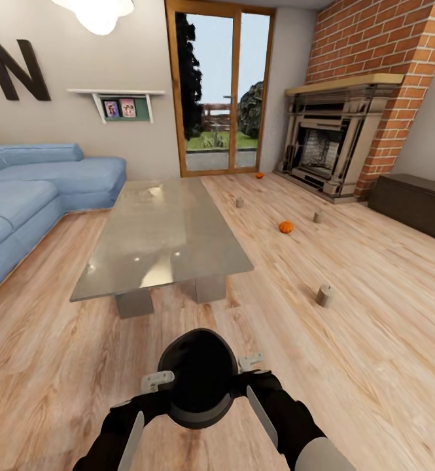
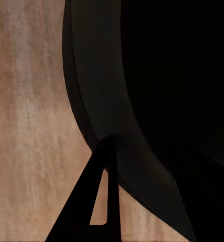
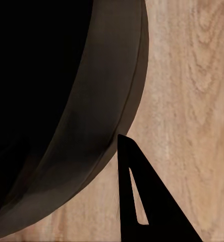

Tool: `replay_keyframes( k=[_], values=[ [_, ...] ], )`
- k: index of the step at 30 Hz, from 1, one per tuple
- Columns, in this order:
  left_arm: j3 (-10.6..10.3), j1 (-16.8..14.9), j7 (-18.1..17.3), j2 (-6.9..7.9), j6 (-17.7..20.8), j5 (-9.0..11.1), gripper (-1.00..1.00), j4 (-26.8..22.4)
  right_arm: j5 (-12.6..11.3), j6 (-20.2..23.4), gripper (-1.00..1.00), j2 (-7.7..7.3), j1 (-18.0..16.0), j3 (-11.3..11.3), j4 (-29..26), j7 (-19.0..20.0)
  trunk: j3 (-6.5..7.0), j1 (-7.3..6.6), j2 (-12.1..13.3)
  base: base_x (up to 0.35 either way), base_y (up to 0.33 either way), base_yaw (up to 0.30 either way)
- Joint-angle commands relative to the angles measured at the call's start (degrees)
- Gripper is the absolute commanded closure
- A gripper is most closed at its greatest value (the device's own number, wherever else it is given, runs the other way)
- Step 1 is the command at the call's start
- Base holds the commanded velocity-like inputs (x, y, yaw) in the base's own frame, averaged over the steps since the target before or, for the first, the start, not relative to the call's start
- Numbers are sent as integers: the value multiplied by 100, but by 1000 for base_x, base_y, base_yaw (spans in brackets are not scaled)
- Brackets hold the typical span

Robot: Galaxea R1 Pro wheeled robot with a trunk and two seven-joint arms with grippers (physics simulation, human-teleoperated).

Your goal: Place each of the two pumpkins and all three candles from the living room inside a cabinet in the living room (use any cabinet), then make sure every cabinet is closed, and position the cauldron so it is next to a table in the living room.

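Observation:
A black cauldron (image 1: 197, 379) hangs low in front of me over the wood floor, held by its rim from both sides. My left gripper (image 1: 157, 379) and right gripper (image 1: 251, 362) are each shut on that rim. In the wrist views the cauldron wall (image 2: 107, 91) (image 3: 102, 101) curves past one dark outer finger (image 2: 74, 222) (image 3: 162, 217); the inner fingers are hidden. Two orange pumpkins (image 1: 286, 227) (image 1: 259, 175) lie on the floor ahead to the right. Three grey-tan candles (image 1: 239, 203) (image 1: 318, 216) (image 1: 324, 295) stand around them. The dark-brown cabinet (image 1: 417, 203) sits shut along the right wall.
A long glass-topped table (image 1: 161, 235) stands straight ahead on two grey blocks. A blue sofa (image 1: 27, 196) fills the left side. A brick fireplace (image 1: 335, 144) and a glass door (image 1: 220, 91) are at the back. Open floor stretches to the right of the table.

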Motion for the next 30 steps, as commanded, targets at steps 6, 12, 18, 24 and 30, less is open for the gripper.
replay_keyframes(
  k=[6, 12, 18, 24, 30],
  values=[
    [71, 0, 2, 2, -1, -63, 100, 1, -50, -351, 100, 0, -3, -3, -136, 17, 1, -1, -1, 295, 0, 0],
    [71, 0, 1, 2, 2, -63, 100, 1, -50, -351, 100, 0, -3, -3, -136, 17, 1, -1, -1, 276, 0, 0],
    [71, 0, 2, 2, 5, -63, 100, -1, -50, -351, 100, 0, -3, -3, -136, 17, 1, -1, -1, 236, 0, 0],
    [71, 0, 2, 2, 3, -63, 100, -1, -50, -351, 100, 0, -3, -3, -136, 17, 1, -1, -1, 43, 0, 0],
    [71, 0, 2, 2, 2, -62, 100, 0, -50, -351, 100, 0, -3, -3, -136, 17, 1, -1, -1, 2, 0, 0]
  ],
)
